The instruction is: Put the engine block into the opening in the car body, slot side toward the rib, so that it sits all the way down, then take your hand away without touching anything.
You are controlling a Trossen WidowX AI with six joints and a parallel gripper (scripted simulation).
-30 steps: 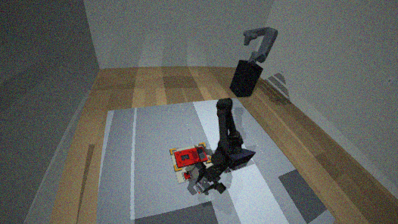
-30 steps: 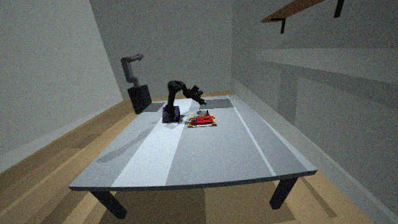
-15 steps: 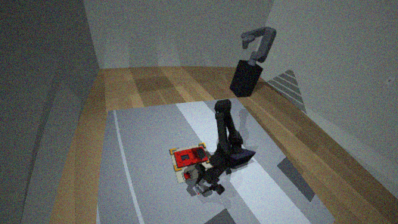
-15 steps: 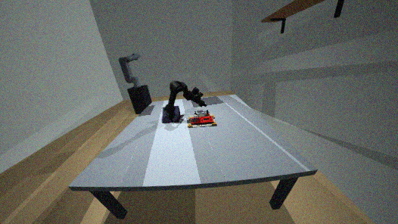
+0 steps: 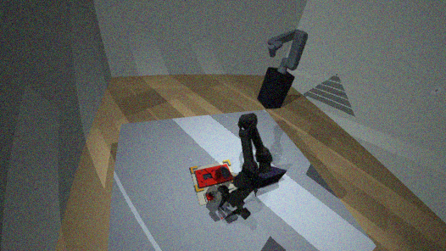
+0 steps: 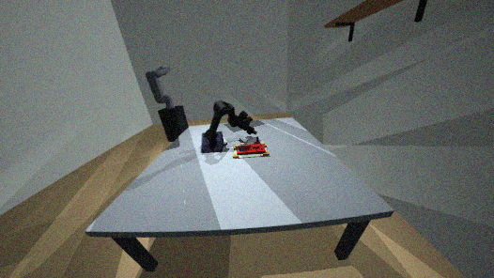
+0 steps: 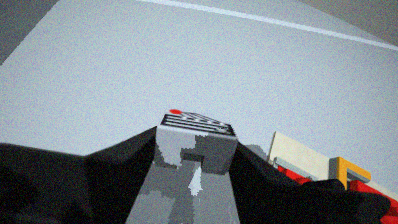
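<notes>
Tool point(image 7: 197, 165) clamps engine block point(image 7: 192, 150) (grey) — beside car body point(image 5: 213, 175).

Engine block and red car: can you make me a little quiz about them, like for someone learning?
1. True or false: the claw is shut on the engine block.
2. Where is the block? A) pushed down in the car B) held beside the car, not in it C) lying on the floor
3. Fill in: in the wrist view the block's striped end carries a small ___ dot.

Key: 1 true. 2 B: the block sits between the claw's fingers, off to one side of the car. 3 red.
</notes>
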